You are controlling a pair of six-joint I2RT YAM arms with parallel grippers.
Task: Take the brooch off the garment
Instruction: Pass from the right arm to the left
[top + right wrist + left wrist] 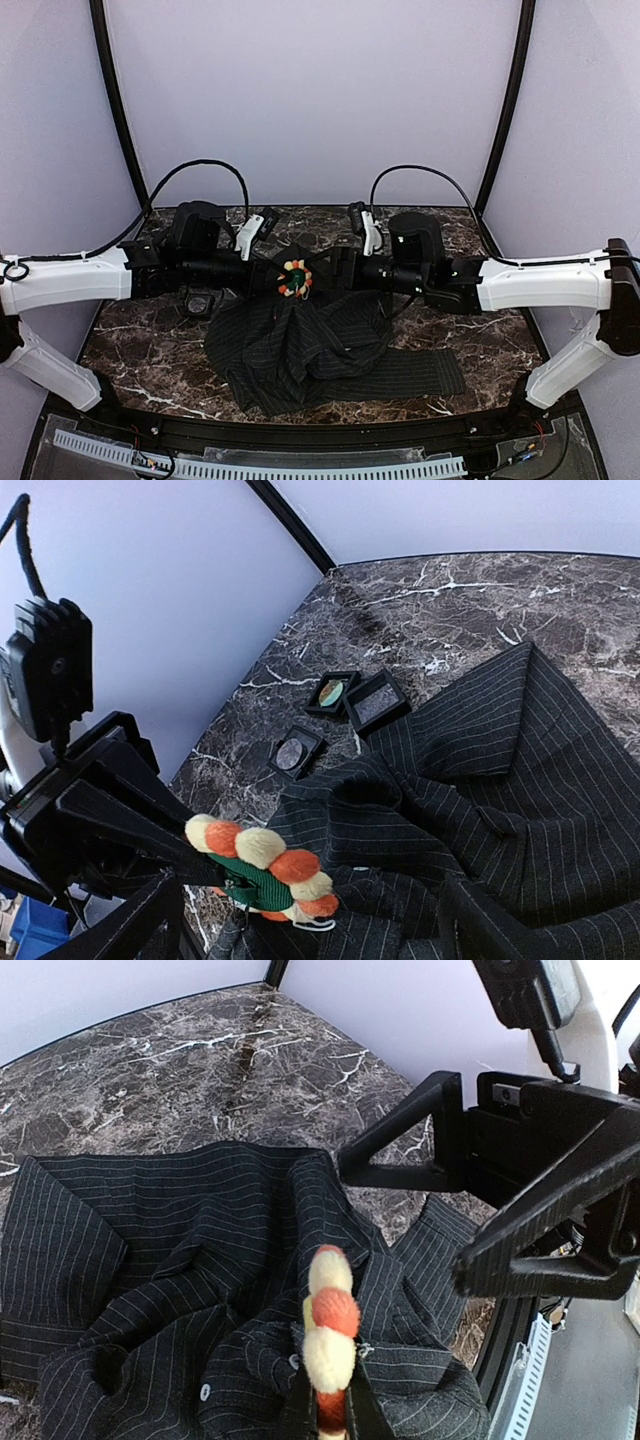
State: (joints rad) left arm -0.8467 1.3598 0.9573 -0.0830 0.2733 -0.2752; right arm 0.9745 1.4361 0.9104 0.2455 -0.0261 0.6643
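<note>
The brooch (295,278), a small flower of orange and cream beads with a green middle, hangs above the table between the two arms. My left gripper (331,1415) is shut on it, gripping its lower edge, and the beads (331,1328) stand up from the jaws. The garment (310,350), dark and pinstriped, lies bunched below, and its cloth (200,1260) rises right up to the brooch. Whether the pin still sits in the cloth I cannot tell. My right gripper (310,942) stands open just past the brooch (268,872), its fingers (135,930) wide on either side and touching nothing.
Three small square black boxes (330,692) (378,702) (293,752) lie on the marble table (140,340) behind the garment, near the left wall. The right gripper's fingers (400,1150) hang close beside the left one. Black frame posts (115,100) stand at the back corners.
</note>
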